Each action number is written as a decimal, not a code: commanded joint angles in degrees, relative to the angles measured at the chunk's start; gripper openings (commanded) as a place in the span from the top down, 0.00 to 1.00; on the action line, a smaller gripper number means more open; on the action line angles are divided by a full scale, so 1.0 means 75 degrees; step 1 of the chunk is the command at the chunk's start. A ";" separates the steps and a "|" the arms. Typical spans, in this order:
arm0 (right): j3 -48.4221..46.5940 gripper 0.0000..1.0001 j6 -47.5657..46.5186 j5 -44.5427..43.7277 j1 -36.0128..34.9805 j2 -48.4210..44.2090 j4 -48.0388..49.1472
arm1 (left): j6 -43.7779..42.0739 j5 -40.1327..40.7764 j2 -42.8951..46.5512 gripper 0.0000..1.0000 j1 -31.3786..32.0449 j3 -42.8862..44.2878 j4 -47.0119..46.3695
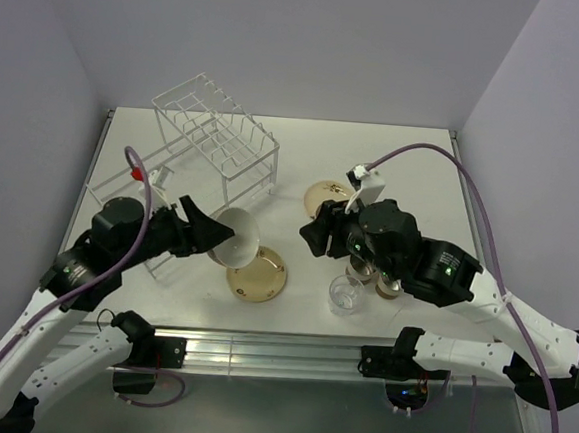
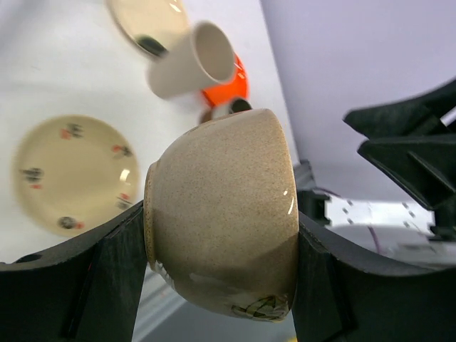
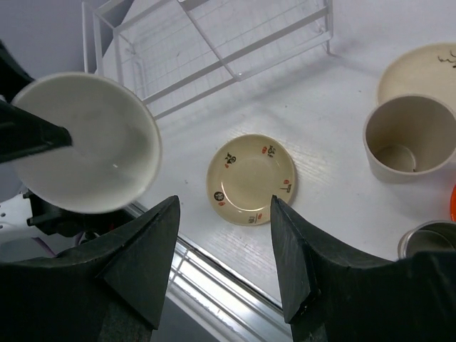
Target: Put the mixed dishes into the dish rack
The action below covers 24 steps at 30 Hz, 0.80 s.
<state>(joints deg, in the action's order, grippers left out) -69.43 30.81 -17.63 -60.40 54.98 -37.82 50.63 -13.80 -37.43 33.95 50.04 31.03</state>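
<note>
My left gripper [image 1: 211, 232] is shut on the white bowl [image 1: 238, 239], gripping its speckled beige outside [image 2: 221, 214] and holding it tilted above the table in front of the white wire dish rack [image 1: 216, 135]. My right gripper [image 1: 318, 235] is open and empty, hovering over a cream plate with brown motifs [image 3: 251, 178] that lies near the front edge [image 1: 258, 274]. A second cream plate [image 1: 328, 194] lies behind it. The tall beige cup [image 3: 410, 135], an orange plate [image 2: 231, 85] and a metal cup [image 3: 427, 240] sit to the right. The clear glass [image 1: 345, 295] stands near the front.
The rack's lower tray section [image 1: 122, 178] lies at the left, behind my left arm. The metal rail [image 1: 279, 354] runs along the table's front edge. The right arm [image 1: 436, 268] covers most of the cups in the top view.
</note>
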 commanded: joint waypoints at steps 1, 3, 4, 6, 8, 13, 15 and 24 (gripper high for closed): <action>-0.0259 0.39 -0.0100 -0.0322 -0.0009 -0.0147 -0.0230 | -0.0539 0.1674 0.0280 1.00 0.0020 0.1037 0.1368; -0.0212 0.39 -0.0135 -0.0357 -0.0009 -0.0182 -0.0230 | -0.0668 0.2223 0.0268 1.00 0.0020 0.1529 0.2256; -0.0188 0.39 -0.0147 -0.0380 -0.0009 -0.0229 -0.0230 | -0.0692 0.2900 0.0245 1.00 0.0031 0.1682 0.2552; -0.0130 0.39 -0.0240 -0.0357 0.0014 -0.0264 -0.0195 | -0.0716 0.3537 0.0186 1.00 0.0020 0.2104 0.3056; -0.0106 0.38 -0.0345 -0.0287 0.0084 -0.0276 -0.0160 | -0.0739 0.4205 0.0104 1.00 0.0020 0.2454 0.3538; -0.0130 0.38 -0.0533 -0.0170 0.0249 -0.0171 -0.0160 | -0.0634 0.5319 -0.0399 1.00 0.0020 0.2983 0.4253; -0.0130 0.38 -0.0639 -0.0041 0.0377 -0.0171 -0.0137 | -0.0599 0.5846 -0.0644 1.00 0.0020 0.3124 0.4452; 0.0069 0.38 -0.1014 0.0908 0.1232 -0.0253 0.0098 | -0.0692 0.7569 -0.2156 1.00 -0.0039 0.3593 0.4887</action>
<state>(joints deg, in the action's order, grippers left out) -69.28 25.41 -13.80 -52.99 54.02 -38.98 46.15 34.37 -51.07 33.95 73.14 68.93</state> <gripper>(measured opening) 0.617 0.722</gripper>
